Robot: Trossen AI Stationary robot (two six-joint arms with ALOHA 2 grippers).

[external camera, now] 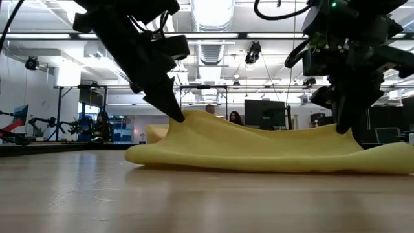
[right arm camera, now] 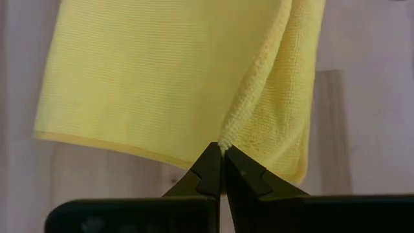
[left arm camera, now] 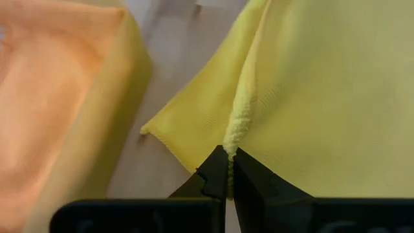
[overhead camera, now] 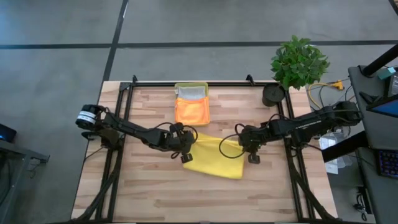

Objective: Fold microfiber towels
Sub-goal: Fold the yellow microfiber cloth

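A bright yellow microfiber towel lies on the wooden table near its middle. My left gripper is shut on the towel's left side and my right gripper is shut on its right side. In the low view the towel rises to a peak at each gripper, sags between them, and rests on the table along its lower edge. An orange towel and a light grey towel lie in a translucent yellow tray at the far middle. My left gripper pinches a small raised ridge of the yellow towel between its two fingertips, a little in from a corner. The fingers slant down from the table's left side. The cloth is lifted into a peak there; the rest lies on the table. My right gripper pinches a bunched fold of the yellow towel between its two fingertips, near the towel's right edge. The fingers point steeply down from above. The cloth peaks at the fingers and drapes slack to the table around them.
A potted plant and a black cylinder stand at the table's far right corner. The tray stands close behind the yellow towel's left end. Bare wood lies between the towel and the near edge.
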